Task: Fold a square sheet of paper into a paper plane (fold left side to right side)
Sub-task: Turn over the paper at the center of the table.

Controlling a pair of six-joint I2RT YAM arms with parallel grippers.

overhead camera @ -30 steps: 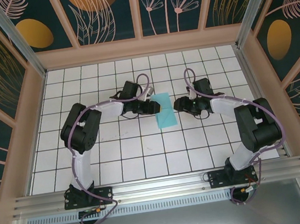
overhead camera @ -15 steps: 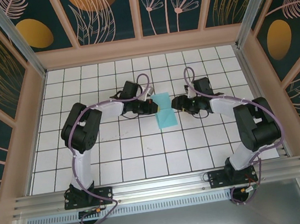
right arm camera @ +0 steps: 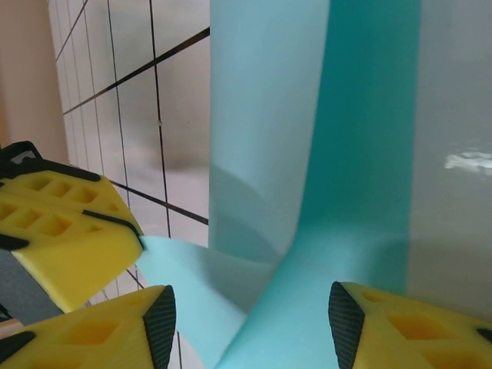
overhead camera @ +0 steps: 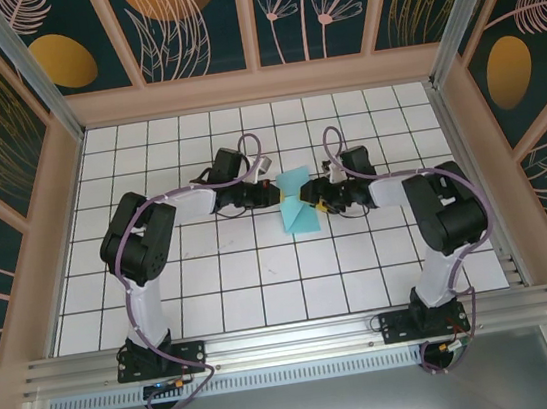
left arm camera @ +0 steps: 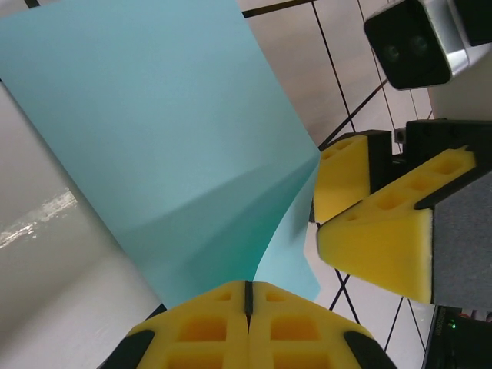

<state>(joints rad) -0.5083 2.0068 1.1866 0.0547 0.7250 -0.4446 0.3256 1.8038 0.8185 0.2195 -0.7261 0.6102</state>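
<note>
Thin square sheet of light turquoise paper, mid white gridded tabletop: one edge lifted, pinched by closed left gripper, straddled by parted right gripper; left-to-right fold judged uncreased, later folds outstanding.

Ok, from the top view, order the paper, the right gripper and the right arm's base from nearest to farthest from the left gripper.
1. paper, pinched in the left gripper
2. right gripper, just across it, right side
3. right arm's base, near edge, bottom right
</note>
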